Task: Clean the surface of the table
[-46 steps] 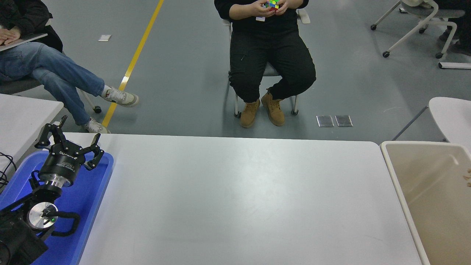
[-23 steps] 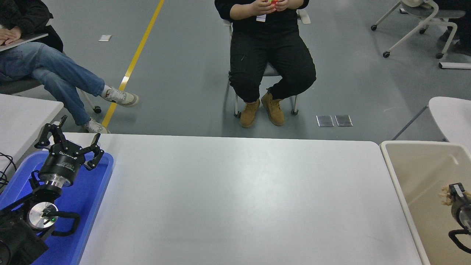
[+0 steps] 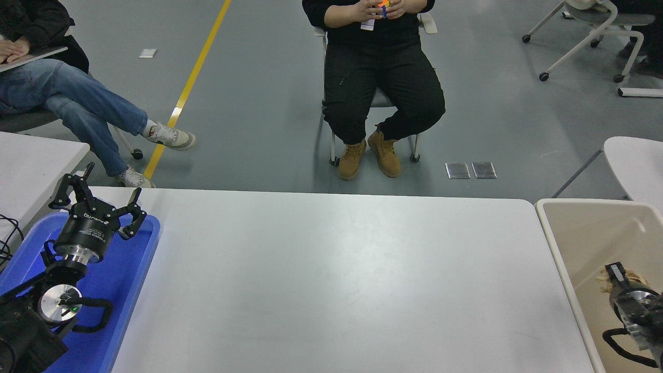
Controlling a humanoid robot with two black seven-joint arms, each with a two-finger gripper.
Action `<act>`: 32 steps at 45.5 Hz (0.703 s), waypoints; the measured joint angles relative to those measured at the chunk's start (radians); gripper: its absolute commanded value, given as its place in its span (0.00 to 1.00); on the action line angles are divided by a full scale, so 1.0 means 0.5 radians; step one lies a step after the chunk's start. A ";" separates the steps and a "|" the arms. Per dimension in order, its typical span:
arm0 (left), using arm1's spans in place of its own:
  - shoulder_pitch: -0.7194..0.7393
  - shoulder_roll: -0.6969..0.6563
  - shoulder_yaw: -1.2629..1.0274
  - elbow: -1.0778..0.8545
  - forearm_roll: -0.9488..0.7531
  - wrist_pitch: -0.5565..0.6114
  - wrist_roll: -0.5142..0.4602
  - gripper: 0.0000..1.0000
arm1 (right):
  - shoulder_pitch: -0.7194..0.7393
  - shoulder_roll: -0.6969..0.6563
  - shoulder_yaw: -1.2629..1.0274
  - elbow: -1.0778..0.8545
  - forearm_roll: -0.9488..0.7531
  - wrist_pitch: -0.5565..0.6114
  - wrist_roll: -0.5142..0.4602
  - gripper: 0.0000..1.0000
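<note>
Presently, table surface (image 3: pixel 331 280): white top fills the middle of the head view, between the blue tray at its left end and the beige bin at its right; nothing lies on it.
Beige bin (image 3: pixel 564 248): stands just beside the table's right end; a pale crumpled scrap (image 3: pixel 603 277) shows inside, touching the right gripper's tip.
Blue tray (image 3: pixel 140 269): on the table's left end, under the parked left arm.
Right gripper (image 3: pixel 619 277): one second ago absent from view, half a second ago at the bin's right edge, now further into the bin; jaw state cannot be told, and whether it grips the scrap is unclear.
Left gripper (image 3: pixel 98 204): parked over the tray, fingers spread, empty.
Task status: judged near complete, with disposal into the bin under way.
</note>
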 measured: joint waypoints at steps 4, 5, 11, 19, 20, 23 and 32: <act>0.000 0.000 0.000 0.000 0.000 0.000 0.000 1.00 | 0.000 0.004 -0.004 -0.002 0.000 -0.003 0.000 0.00; 0.000 0.000 0.000 0.000 0.000 0.000 0.000 1.00 | 0.000 0.005 -0.005 -0.002 0.000 -0.004 0.000 0.00; 0.000 0.000 0.000 0.000 0.000 0.000 0.000 1.00 | 0.002 0.006 -0.007 -0.003 0.000 -0.009 0.000 0.20; 0.000 0.000 0.000 0.000 0.000 0.000 0.000 1.00 | 0.007 0.001 -0.003 -0.008 0.000 -0.053 0.000 0.77; 0.000 0.000 0.000 0.000 0.000 0.000 0.000 1.00 | 0.008 -0.002 -0.002 -0.008 0.000 -0.060 0.000 0.82; 0.000 0.000 0.000 0.000 0.000 0.000 0.000 1.00 | 0.009 -0.010 0.002 -0.009 0.000 -0.081 0.000 0.90; 0.000 0.000 0.000 0.000 0.000 0.000 0.000 1.00 | 0.010 -0.030 0.022 -0.008 0.000 -0.114 0.000 0.97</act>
